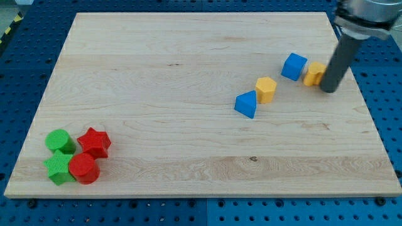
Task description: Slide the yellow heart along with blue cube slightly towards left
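Note:
The blue cube sits near the view's upper right on the wooden board. The yellow heart lies just right of it, touching or nearly touching it, and is partly hidden by my rod. My tip rests against the heart's right side, on the side away from the cube.
A yellow hexagonal block and a blue triangular block lie left and below the cube. At the view's bottom left are a green cylinder, a red star, a green star and a red cylinder.

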### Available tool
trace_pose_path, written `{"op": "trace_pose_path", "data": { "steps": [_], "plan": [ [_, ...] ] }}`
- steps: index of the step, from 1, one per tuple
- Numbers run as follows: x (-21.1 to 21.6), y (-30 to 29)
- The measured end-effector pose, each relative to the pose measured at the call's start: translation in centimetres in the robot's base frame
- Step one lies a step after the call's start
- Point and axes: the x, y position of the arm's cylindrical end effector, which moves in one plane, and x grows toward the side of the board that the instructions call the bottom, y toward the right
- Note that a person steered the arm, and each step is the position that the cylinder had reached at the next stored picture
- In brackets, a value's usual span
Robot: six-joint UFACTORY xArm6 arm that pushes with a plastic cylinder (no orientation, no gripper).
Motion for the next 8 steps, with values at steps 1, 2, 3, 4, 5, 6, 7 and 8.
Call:
{"op": "trace_pose_path", "data": {
  "steps": [1,2,3,4,5,6,7,8],
  "plan": [
    [0.5,3.7],
    [-0.2,4.2],
    [-1.1,1.9],
    [-1.1,-2.7],
    [-1.1,-6.2],
    [-1.0,-4.1],
    [-1.0,0.2],
    [-1.0,2.3]
  ]
}}
